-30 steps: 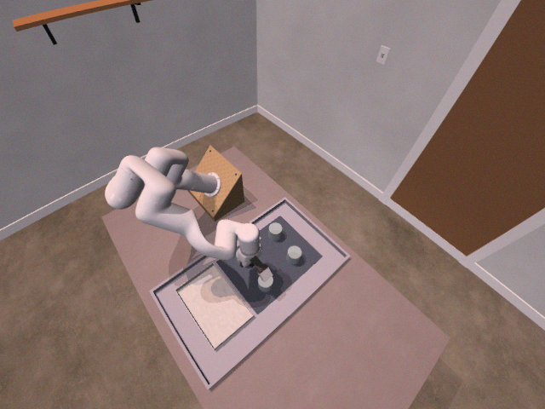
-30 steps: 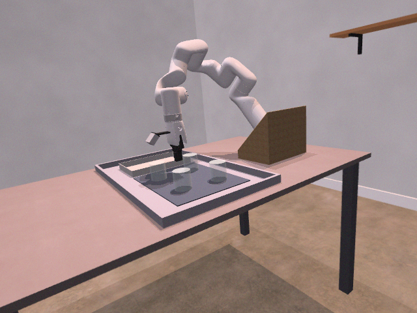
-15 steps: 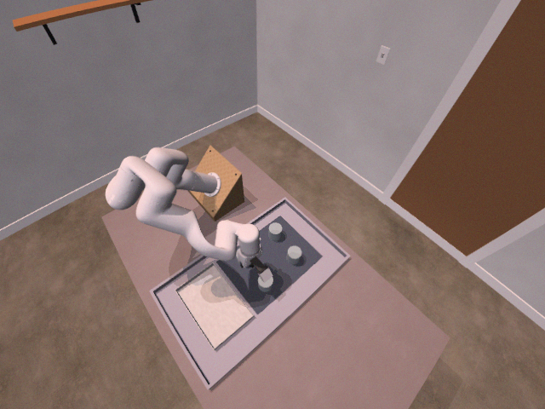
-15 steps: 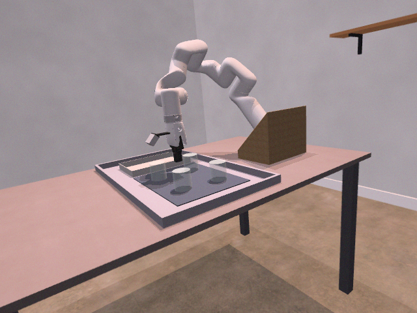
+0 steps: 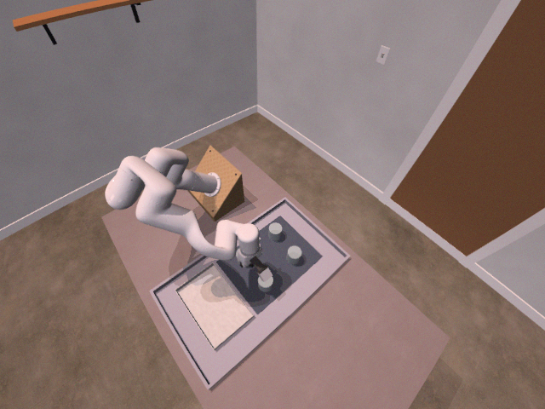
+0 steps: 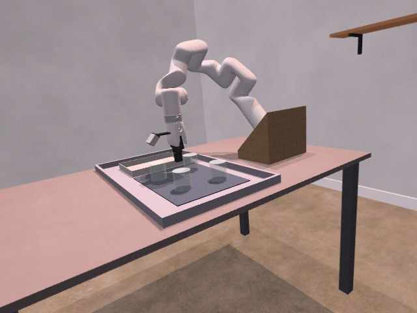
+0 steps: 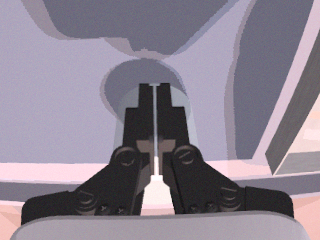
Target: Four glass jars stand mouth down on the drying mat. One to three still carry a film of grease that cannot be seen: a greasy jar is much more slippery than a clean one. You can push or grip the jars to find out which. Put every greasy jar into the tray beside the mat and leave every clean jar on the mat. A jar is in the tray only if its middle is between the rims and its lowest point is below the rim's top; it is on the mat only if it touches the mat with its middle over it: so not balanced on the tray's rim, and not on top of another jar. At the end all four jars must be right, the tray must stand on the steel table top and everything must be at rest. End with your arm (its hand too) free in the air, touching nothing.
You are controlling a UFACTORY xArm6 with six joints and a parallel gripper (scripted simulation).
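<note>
Gripper (image 5: 244,265) (image 6: 178,160) (image 7: 154,103): clenched, both black fingers together and pointing down, with nothing gripped between them. Above it, a white arm (image 5: 163,202) (image 6: 242,70), bent at several joints, mounted on the sloping face of a wooden wedge (image 5: 226,175) (image 6: 286,134). At the gripper's side, a small pale block (image 5: 265,274) (image 6: 152,139) on a dark bracket.

Close by the fingertips, a first glass jar (image 6: 193,164) (image 7: 192,120), upright on the mat (image 5: 310,256) (image 6: 215,192) (image 7: 50,120); hidden beneath the hand in the top view, partly covered by the fingers in the wrist view. Contact between fingers and glass: impossible to tell.

Also upright on the mat, well apart from one another: a second jar (image 5: 265,283) (image 6: 158,172), on the side near the tray and away from the wedge, partly covered by the block in the top view; a third jar (image 5: 294,255) (image 6: 182,180), farther from the tray; a fourth jar (image 5: 275,230) (image 6: 217,171), toward the wedge side.

Beside the mat, a shallow pale tray (image 5: 215,317) (image 6: 148,163) (image 7: 295,95), with none of the four jars inside. Around mat and tray, a raised rim at the edge of a broad pale surface (image 5: 281,314) (image 6: 144,202), on the pinkish table (image 5: 352,334) (image 6: 67,215).
</note>
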